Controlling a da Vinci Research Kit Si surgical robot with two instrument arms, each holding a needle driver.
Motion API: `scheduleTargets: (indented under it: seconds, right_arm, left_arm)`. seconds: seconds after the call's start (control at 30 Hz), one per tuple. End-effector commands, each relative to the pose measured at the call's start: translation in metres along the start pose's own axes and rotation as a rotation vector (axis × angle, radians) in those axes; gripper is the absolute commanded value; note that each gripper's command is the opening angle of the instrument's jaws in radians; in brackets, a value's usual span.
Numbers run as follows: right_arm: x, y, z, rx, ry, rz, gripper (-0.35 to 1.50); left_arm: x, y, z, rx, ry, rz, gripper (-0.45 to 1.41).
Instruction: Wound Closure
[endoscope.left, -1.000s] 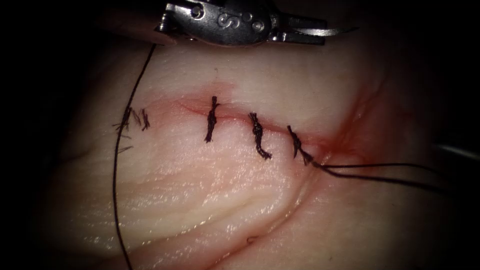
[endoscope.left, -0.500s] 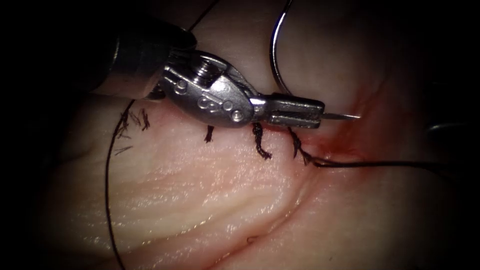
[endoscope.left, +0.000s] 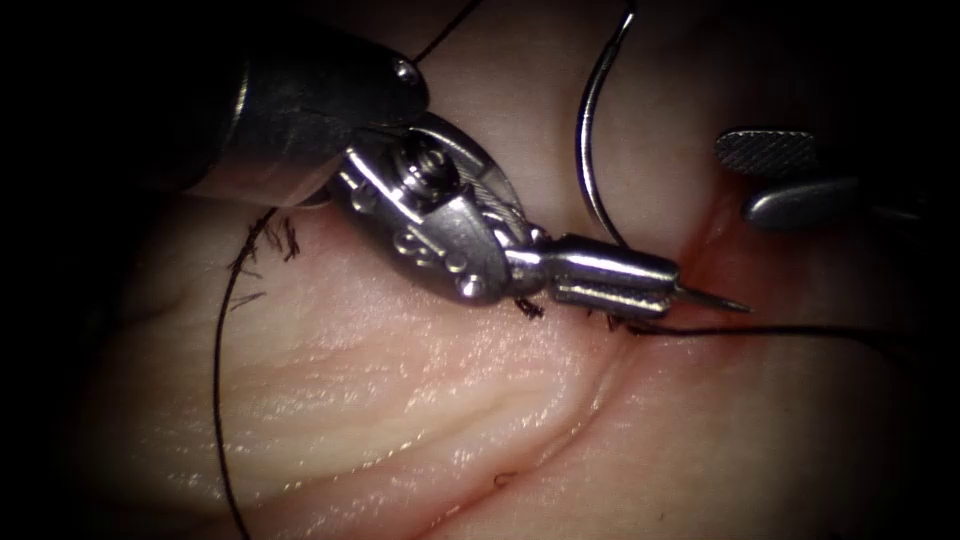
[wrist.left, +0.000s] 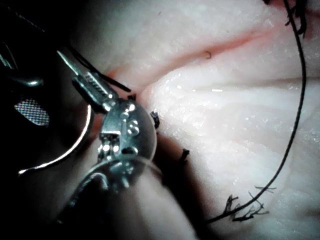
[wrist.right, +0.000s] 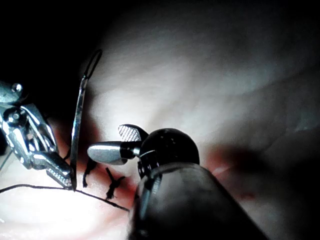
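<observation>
My left tool (endoscope.left: 672, 288) lies across the stitched cut in the tissue (endoscope.left: 400, 400), jaws shut on the curved needle (endoscope.left: 590, 150) just behind its point. The point juts right over the red right end of the cut; I cannot tell if it touches. The needle's body arcs upward, free of the tissue. My right tool (endoscope.left: 738, 178) hovers to the upper right, jaws open and holding nothing. Thread (endoscope.left: 780, 330) runs right from the last knot. In the left wrist view the left tool (wrist.left: 85, 82) grips the needle (wrist.left: 75, 145). In the right wrist view the right tool (wrist.right: 106, 140) gapes beside the needle (wrist.right: 77, 125).
A long thread loop (endoscope.left: 218, 400) trails down the left side past frayed cut ends (endoscope.left: 265, 240). A knot tail (endoscope.left: 528, 308) peeks out under the left tool; the other stitches are covered. Red fluid (endoscope.left: 700, 270) stains the cut's right end.
The left tool came down from the top edge and moved right over the stitches, carrying the needle toward the cut's right end. The right tool came into view with jaws open.
</observation>
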Motion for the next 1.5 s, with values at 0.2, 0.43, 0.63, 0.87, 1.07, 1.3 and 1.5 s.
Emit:
scheduleTargets:
  seconds: [0.2, 0.43, 0.63, 0.87, 1.07, 1.3, 1.5]
  right_arm:
    - [0.0009, 0.0011, 0.0024, 0.056, 0.033, -0.002, 0.54]
    - [0.0021, 0.0009, 0.0042, 0.096, 0.055, 0.012, 0.51]
    - [0.0033, 0.0011, 0.0054, 0.105, 0.079, 0.019, 0.47]
    - [0.0035, 0.0017, 0.0068, 0.093, 0.088, 0.015, 0.52]
    - [0.0033, 0.0018, 0.008, 0.11, 0.09, 0.011, 0.36]
    - [0.0037, 0.002, 0.0078, 0.013, 0.1, 0.031, -0.35]
    - [0.004, 0.0029, 0.007, -0.166, 0.094, 0.027, -0.35]
  left_arm:
    - [0.0001, -0.0008, 0.0007, -0.002, 0.041, -0.001, -0.45]
    - [-0.0002, -0.0004, 0.0007, -0.003, 0.04, 0.006, -0.45]
    - [-0.0003, -0.0004, 0.0008, -0.003, 0.036, 0.008, -0.45]
    - [-0.0003, -0.0004, 0.0009, -0.002, 0.033, 0.008, -0.45]
    - [-0.0002, -0.0004, 0.001, -0.002, 0.034, 0.014, -0.45]
    - [-0.0001, -0.0005, 0.001, -0.003, 0.027, -0.058, 0.25]
    - [-0.0003, -0.0011, 0.001, 0.035, -0.114, -0.155, 0.91]
